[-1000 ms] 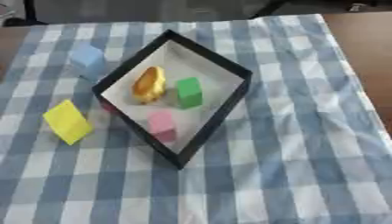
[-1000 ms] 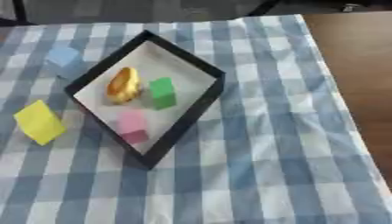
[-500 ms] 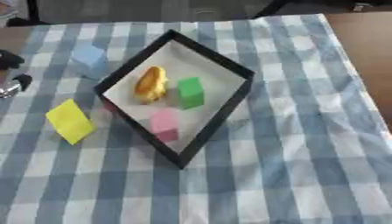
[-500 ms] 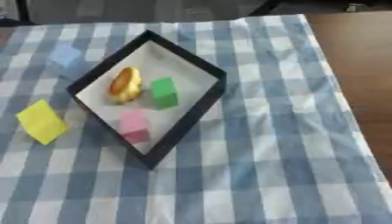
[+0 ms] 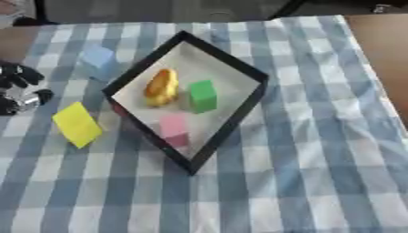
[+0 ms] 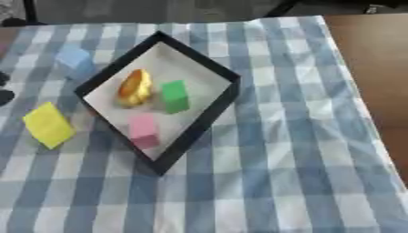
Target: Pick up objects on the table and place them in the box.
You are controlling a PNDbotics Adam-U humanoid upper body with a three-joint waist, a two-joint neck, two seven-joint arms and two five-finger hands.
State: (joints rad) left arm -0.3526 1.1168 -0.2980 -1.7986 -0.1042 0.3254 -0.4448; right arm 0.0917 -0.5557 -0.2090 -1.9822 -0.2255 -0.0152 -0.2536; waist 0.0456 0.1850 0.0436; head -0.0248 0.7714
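The box (image 5: 231,116) sits mid-cloth, already holding a gold piece (image 5: 161,86), a green block (image 5: 203,95) and a pink block (image 5: 174,129); the yellow block (image 5: 76,124) and blue block (image 5: 98,59) lie outside on its left. The left hand (image 5: 17,88) enters at the left edge near the yellow block, probably to take it; whether its fingers are spread or curled I cannot tell, and the right hand is out of sight.

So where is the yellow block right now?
The yellow block lies on the checked cloth at the left, just outside the box, below the left hand.
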